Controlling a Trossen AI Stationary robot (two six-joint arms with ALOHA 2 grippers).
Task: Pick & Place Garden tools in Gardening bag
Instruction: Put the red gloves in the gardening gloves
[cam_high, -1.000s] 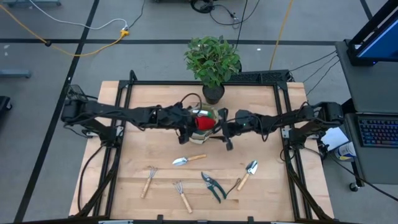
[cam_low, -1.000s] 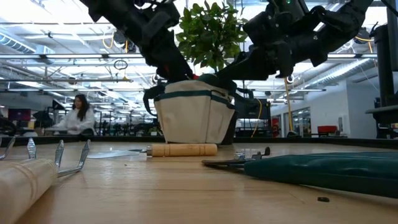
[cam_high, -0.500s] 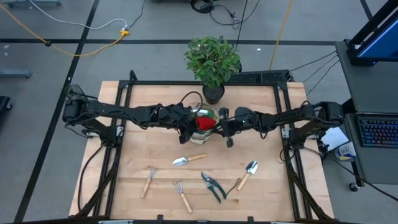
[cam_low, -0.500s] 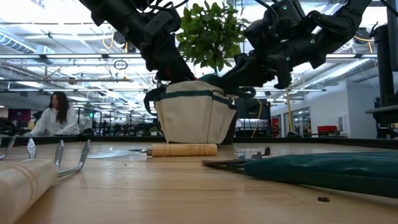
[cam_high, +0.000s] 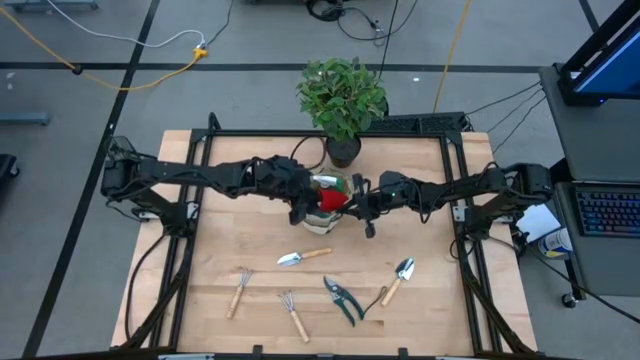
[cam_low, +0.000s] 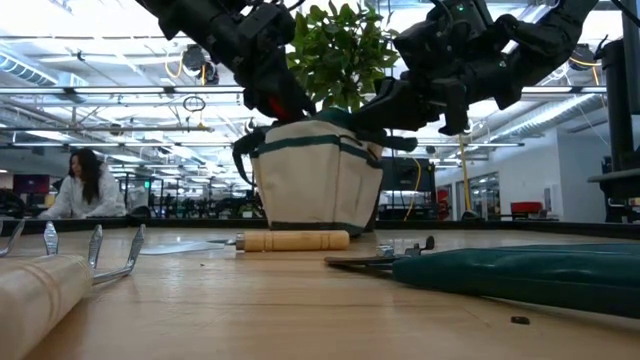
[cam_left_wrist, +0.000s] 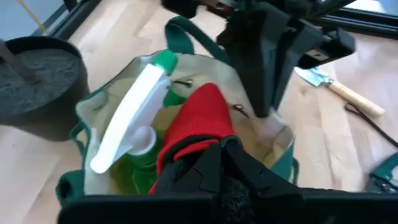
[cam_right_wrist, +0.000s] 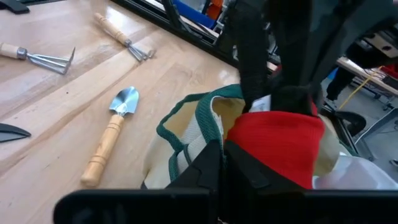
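The beige gardening bag (cam_low: 315, 185) with green trim stands mid-table in front of the plant pot. A red-black glove (cam_left_wrist: 199, 121) and a green spray bottle (cam_left_wrist: 134, 124) stick out of its mouth. My left gripper (cam_high: 306, 200) is shut on the glove over the bag's mouth and my right gripper (cam_high: 355, 197) is shut at its right rim. Two trowels (cam_high: 303, 257) (cam_high: 398, 280), a fork (cam_high: 239, 290), a rake (cam_high: 293, 315) and pruners (cam_high: 343, 300) lie flat on the near half of the table. My left gripper pinches the dark part of the glove, slanting down from the table's left. My right gripper pinches the bag's right rim (cam_left_wrist: 270, 124) between its two fingers, slanting down from the right. The bag is upright beneath them, walls drawn up; whether its base is off the table I cannot tell.
A black pot with a leafy plant (cam_high: 342, 150) stands just behind the bag at the far edge. The loose tools lie across the near half of the table. A person sits far off in the room (cam_low: 85, 185).
My left gripper has shut on the glove and my right gripper on the bag's rim. The bag's top has been drawn upward, so its walls stand taller and straighter than before, while its base stays in the same place.
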